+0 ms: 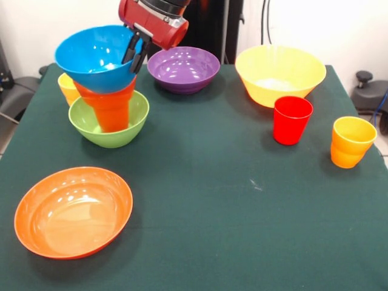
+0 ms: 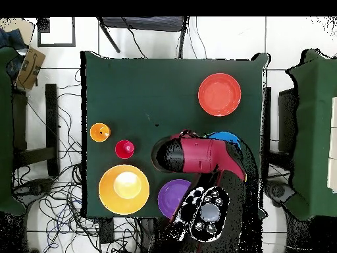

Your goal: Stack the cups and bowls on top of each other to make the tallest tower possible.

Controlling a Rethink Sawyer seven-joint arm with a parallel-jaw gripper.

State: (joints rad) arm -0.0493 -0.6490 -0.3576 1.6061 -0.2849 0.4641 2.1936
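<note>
While tilted, blue bowl (image 1: 97, 57) touches tool (image 1: 137, 53).

The red and black arm (image 1: 154, 21) comes down into the front view from the top edge, left of the middle. Its last link is a red housing with a grey band, tilted so that it points downward and to the left. Below this housing sits the gripper (image 1: 136, 53). The two black fingers (image 1: 130, 51) stand close together, nearly parallel, and slant the same way as the housing, with a blue rim pinched between them. In the overhead view the arm (image 2: 201, 155) lies across the picture as one long red body with a black rounded end, and it hides the fingers beneath it completely.
</note>
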